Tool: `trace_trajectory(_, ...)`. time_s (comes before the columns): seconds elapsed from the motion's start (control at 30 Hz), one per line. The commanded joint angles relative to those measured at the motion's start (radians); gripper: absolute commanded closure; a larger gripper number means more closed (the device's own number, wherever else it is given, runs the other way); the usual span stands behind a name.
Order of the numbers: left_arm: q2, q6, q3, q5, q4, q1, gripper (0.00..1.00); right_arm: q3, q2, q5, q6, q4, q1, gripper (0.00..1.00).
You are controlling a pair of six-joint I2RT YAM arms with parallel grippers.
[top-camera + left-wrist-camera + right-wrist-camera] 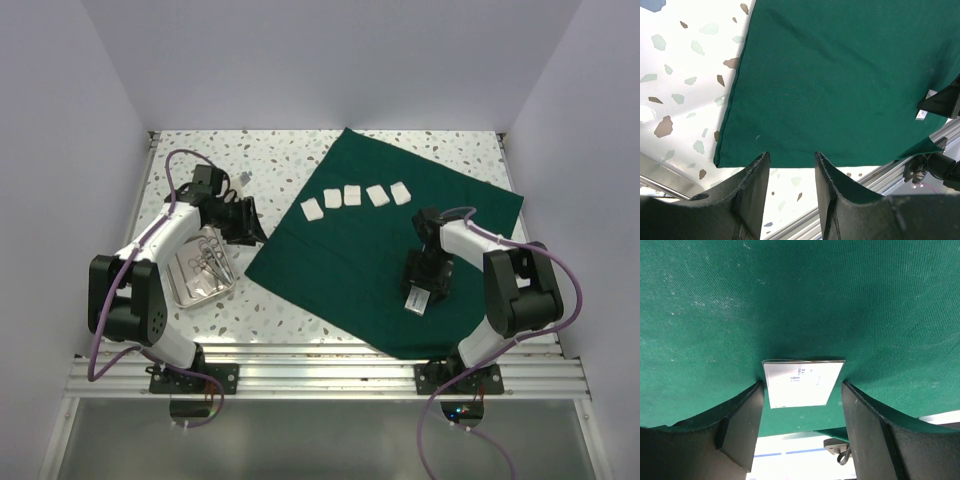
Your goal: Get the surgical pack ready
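Stocking the green cloth (350, 235), spread flat mid-table, gauze squares (355, 195) at twelve o'clock, steel tray (186, 290) with scissors (210, 258) waiting off it at nine. At five, right gripper (802, 390) wide astride a white packet (801, 376) on the cloth, no pinch evident; left gripper (791, 156) half open, empty. Likely next: closing the right gripper on the packet.

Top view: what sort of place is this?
Probably a robot lab cell staged for surgical prep: plain pale walls, an aluminium mounting rail, a green cloth with gauze, and a steel tray.
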Motion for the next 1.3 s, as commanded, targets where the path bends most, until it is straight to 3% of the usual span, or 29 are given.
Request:
trace_trajectory(0.0, -0.003, 0.021, 0.008, 0.026, 0.024, -0.008, 0.55, 0.0, 0.021, 0.016, 0.022, 0.035, 0.009, 0.34)
trace_trajectory(0.83, -0.008, 0.012, -0.011, 0.094, 0.056, -0.009, 0.55, 0.006, -0.075, 0.004, 0.021, 0.005, 0.011, 0.46)
trace_trajectory(1.1, -0.014, -0.002, -0.017, 0.17, 0.1, -0.019, 0.54, 0.069, -0.126, -0.006, 0.025, -0.057, 0.014, 0.47)
trace_trajectory(1.27, -0.008, -0.05, -0.025, 0.288, 0.177, -0.046, 0.52, 0.159, -0.133, -0.053, 0.039, -0.092, 0.035, 0.47)
